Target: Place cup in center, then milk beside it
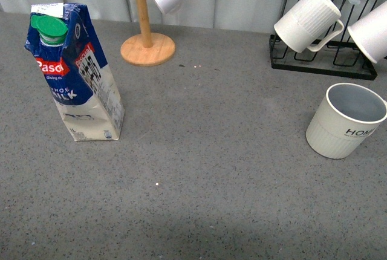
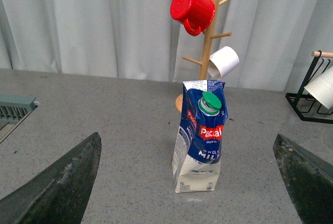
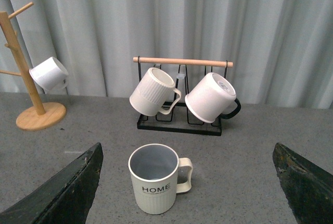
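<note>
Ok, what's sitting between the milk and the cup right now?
Nothing. In the front view the table between the milk and the cup is bare; the mug tree stands further back, off that line.

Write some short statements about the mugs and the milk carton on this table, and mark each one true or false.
1. The HOME mug stands upright on the grey table. True.
2. The milk carton lies on its side. False: it stands upright.
3. A red mug hangs on the wooden mug tree. True.
4. The carton's screw cap is red. False: it is green.
5. The black wire rack holds no mugs. False: two mugs hang on it.
</note>
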Robot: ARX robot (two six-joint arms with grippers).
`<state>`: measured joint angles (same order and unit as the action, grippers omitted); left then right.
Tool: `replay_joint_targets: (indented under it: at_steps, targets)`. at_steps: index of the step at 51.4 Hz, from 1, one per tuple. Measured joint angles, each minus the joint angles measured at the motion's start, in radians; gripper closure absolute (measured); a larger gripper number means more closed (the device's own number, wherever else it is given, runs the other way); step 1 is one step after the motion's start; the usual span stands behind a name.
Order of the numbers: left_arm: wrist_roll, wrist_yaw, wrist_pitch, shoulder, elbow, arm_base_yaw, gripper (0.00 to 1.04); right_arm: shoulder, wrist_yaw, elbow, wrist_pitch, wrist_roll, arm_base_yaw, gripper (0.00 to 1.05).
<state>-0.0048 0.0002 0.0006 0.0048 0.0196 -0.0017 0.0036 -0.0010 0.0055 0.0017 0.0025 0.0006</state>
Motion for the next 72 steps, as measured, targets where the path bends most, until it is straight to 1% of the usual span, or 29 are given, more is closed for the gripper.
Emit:
replay_joint_targets:
  at_steps: [13, 14, 16, 18, 19, 22, 25, 30, 34, 40, 44, 49, 59, 72]
  targets:
    - [0.000, 0.000, 0.000, 0.000, 0.000, 0.000, 0.07, 0.001, 0.006, 0.000, -0.001, -0.004, 0.001, 0.09]
    - [0.000, 0.000, 0.000, 0.000, 0.000, 0.000, 0.07, 0.011, 0.043, 0.003, -0.015, -0.022, 0.012, 0.09]
    - [0.000, 0.000, 0.000, 0.000, 0.000, 0.000, 0.07, 0.061, 0.156, 0.019, -0.029, -0.071, 0.040, 0.09]
    - [0.000, -0.002, 0.000, 0.000, 0.000, 0.000, 0.07, 0.147, 0.222, 0.030, 0.008, -0.124, 0.046, 0.09]
    - [0.000, 0.000, 0.000, -0.001, 0.000, 0.000, 0.07, 0.172, 0.226, 0.032, 0.021, -0.140, 0.045, 0.09]
    - [0.000, 0.000, 0.000, -0.001, 0.000, 0.000, 0.07, 0.329, 0.201, 0.060, 0.105, -0.159, 0.021, 0.09]
    - [0.000, 0.000, 0.000, -0.001, 0.000, 0.000, 0.07, 0.466, 0.146, 0.092, 0.180, -0.158, 0.003, 0.09]
    - [0.000, 0.000, 0.000, -0.001, 0.000, 0.000, 0.07, 0.685, 0.083, 0.153, 0.302, -0.155, -0.008, 0.09]
    - [0.000, 0.000, 0.000, -0.001, 0.000, 0.000, 0.07, 0.958, 0.041, 0.248, 0.386, -0.154, -0.006, 0.09]
    - [0.000, 0.000, 0.000, -0.001, 0.000, 0.000, 0.07, 1.255, 0.048, 0.378, 0.383, -0.152, 0.003, 0.09]
    - [0.000, 0.000, 0.000, -0.001, 0.000, 0.000, 0.07, 1.371, 0.035, 0.439, 0.364, -0.149, 0.012, 0.09]
    - [0.000, 0.000, 0.000, -0.001, 0.000, 0.000, 0.07, 1.483, 0.050, 0.498, 0.354, -0.150, 0.028, 0.09]
    - [0.000, 0.000, 0.000, -0.001, 0.000, 0.000, 0.07, 1.654, 0.099, 0.611, 0.322, -0.145, 0.032, 0.09]
    - [0.000, 0.000, 0.000, -0.001, 0.000, 0.000, 0.07, 1.753, 0.117, 0.725, 0.234, -0.101, 0.032, 0.09]
